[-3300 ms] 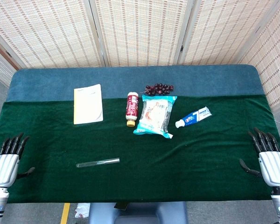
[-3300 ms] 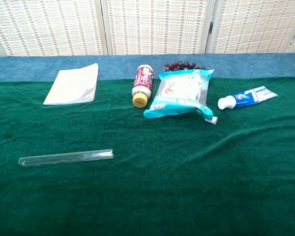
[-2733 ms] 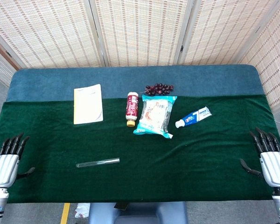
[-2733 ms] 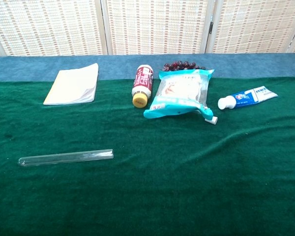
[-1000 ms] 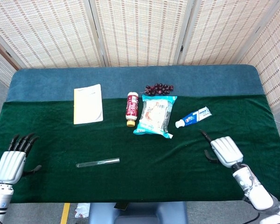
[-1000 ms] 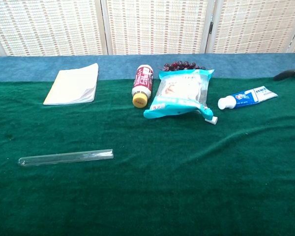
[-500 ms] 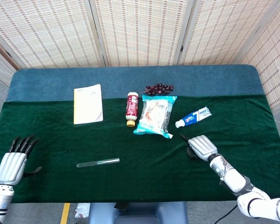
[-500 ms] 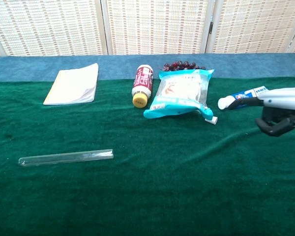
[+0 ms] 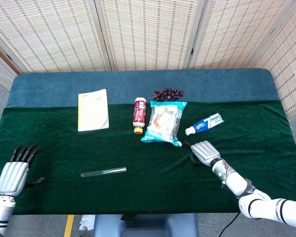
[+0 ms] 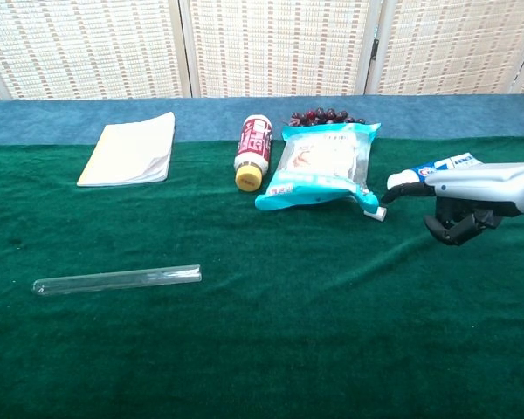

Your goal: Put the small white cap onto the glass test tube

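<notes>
We can read no print clearly: the red bottle (image 10: 253,149) carries a white-lettered label, the teal snack bag (image 10: 321,163) and the blue-and-white toothpaste tube (image 10: 437,170) show writing too small to make out.

Notepad (image 10: 131,149) lies far left on the green cloth (image 10: 271,349); a cluster of dark grapes (image 10: 325,116) sits just behind the bag.

The small white cap (image 10: 379,212) rests at the bag's near right corner, just beside it. The glass test tube (image 10: 118,279) lies flat, well apart to the left.

Right hand (image 10: 458,209) hangs palm-down beside the cap, one fingertip (image 10: 393,194) stretched toward it, other fingers curled under, holding nothing; contact we cannot tell. Left hand (image 9: 14,174) hovers at the table's left edge, fingers extended and spread, empty.
</notes>
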